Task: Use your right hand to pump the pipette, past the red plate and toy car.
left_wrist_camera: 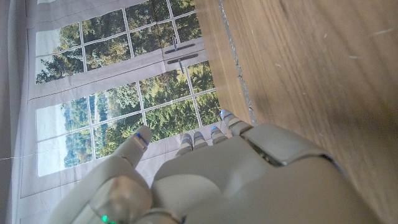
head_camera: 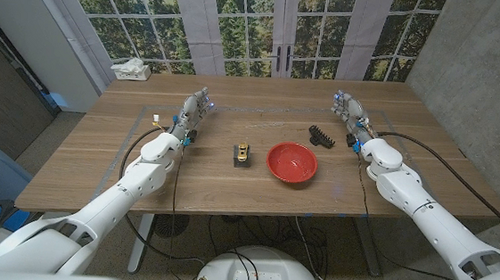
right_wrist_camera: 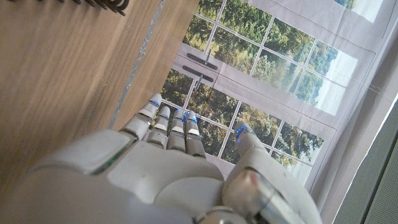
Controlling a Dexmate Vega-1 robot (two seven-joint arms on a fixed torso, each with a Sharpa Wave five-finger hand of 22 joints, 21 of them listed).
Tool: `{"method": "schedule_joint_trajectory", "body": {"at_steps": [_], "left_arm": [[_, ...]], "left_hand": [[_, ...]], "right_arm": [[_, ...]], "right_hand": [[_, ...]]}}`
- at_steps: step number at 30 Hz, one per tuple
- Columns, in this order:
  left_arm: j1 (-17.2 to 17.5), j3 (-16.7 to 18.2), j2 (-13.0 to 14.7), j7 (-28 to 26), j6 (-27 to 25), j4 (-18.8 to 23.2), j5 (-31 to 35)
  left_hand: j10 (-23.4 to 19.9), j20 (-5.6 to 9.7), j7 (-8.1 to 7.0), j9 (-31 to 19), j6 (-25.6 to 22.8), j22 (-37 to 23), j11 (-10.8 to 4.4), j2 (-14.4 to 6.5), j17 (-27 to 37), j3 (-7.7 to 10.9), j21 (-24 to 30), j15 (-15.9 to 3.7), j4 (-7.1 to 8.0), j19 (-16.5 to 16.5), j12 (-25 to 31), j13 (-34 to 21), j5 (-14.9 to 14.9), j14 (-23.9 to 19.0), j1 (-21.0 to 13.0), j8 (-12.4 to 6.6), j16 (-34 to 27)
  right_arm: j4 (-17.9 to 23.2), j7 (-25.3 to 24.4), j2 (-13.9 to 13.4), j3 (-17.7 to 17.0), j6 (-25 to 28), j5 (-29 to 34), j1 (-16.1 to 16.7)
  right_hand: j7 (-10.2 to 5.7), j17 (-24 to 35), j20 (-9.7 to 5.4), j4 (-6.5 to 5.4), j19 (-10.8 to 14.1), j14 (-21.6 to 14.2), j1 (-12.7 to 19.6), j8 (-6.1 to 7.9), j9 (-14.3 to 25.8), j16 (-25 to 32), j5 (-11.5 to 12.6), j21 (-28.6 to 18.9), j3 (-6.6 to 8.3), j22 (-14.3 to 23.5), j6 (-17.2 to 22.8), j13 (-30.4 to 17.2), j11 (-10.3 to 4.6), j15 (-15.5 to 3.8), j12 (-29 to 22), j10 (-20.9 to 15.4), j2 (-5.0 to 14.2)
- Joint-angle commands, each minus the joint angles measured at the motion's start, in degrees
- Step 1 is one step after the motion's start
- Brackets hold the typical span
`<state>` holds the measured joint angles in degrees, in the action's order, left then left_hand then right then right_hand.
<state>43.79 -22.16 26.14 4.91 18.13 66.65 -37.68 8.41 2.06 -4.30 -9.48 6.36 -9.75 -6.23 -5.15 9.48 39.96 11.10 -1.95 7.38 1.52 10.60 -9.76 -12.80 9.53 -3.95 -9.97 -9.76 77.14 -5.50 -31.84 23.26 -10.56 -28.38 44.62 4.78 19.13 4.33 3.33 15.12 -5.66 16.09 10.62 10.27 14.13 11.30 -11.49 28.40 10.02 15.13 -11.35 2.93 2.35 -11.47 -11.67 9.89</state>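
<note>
Red bowl [head_camera: 292, 162], toy car [head_camera: 243, 155] beside, tissue box [head_camera: 131, 70] far

Bare wood beside black toothed piece [head_camera: 323, 137]

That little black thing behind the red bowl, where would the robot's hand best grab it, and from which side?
The black object lies flat beyond the red bowl, its long side across the table. Probably best: the right hand, which stands just beside it, comes from above on the right and closes across its narrow width near the right end.
</note>
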Motion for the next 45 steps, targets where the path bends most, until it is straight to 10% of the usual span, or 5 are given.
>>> {"method": "schedule_joint_trajectory", "body": {"at_steps": [1,45], "left_arm": [[0.7,0.3,0.7,-0.3,-1.1,1.4,-0.4],[4.6,1.3,3.3,-2.1,-1.5,7.5,-0.5]], "left_hand": [[0.1,5.34,0.17,-0.2,0.2,-0.2,0.88,-5.5,0.2,0.42,0.2,-5.2,-0.27,0.3,0.5,-0.3,-0.3,1.4,-0.3,-0.25,-0.3],[0.0,4.84,0.38,-0.2,0.1,-0.2,0.84,-5.4,0.2,0.53,0.2,-4.96,-0.31,0.2,0.4,-0.3,-0.3,1.3,-0.4,-0.23,-0.3]], "right_arm": [[3.1,-2.3,-2.2,2.8,1.4,6.9,-2.4],[14.1,-2.8,-7.6,10.4,16.2,27.3,-7.9]], "right_hand": [[-0.43,0.2,0.31,0.46,0.7,-0.6,0.7,0.45,0.1,0.5,0.3,-0.5,-0.06,0.1,0.0,-0.3,-0.17,-0.08,-0.3,-0.3,-0.01],[-1.59,0.4,-0.22,2.2,2.4,-2.1,2.3,0.88,0.2,1.3,0.6,-0.8,0.58,0.2,1.9,-0.3,-0.95,-1.73,-0.7,-2.2,0.02]]}}
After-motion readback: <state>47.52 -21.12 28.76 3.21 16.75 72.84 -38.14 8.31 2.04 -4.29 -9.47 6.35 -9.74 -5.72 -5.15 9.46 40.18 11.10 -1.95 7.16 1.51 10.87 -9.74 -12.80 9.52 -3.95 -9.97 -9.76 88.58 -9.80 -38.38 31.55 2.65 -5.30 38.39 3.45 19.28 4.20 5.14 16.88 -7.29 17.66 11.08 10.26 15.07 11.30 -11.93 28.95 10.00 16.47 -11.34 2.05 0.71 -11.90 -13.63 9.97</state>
